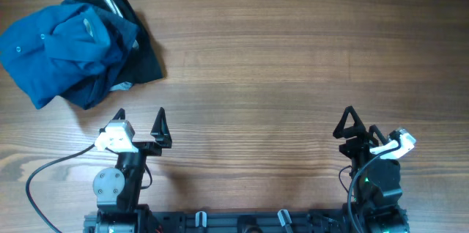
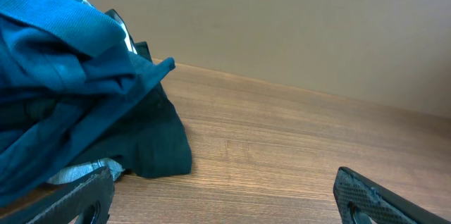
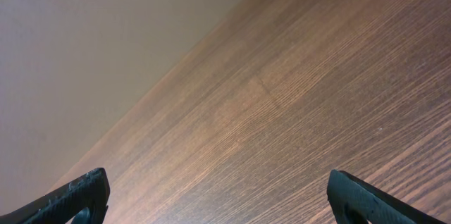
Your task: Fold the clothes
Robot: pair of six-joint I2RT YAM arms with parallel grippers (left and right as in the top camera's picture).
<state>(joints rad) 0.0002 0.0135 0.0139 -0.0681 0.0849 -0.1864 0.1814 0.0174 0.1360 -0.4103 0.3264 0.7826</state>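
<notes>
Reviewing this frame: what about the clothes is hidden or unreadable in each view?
- Overhead: the blue shirt is crumpled, and its own folds hide the sleeves and hem.
- Overhead: the dark garment is mostly covered by the shirt.
- Left wrist: the shirt is cut off by the left and top edges.
- Right wrist: the table and a pale wall show, and the clothes lie out of frame.

A: What lies in front of the right gripper [image 3: 218,199]?
B: A brown wood-grain desk [image 3: 317,90], running slantwise across the frame. A plain pale wall [image 3: 91,41] fills the upper left.
A: And its fingers [image 3: 76,199]?
B: Two dark tips, one in each bottom corner, spread wide apart, with wood grain showing between them.
</notes>
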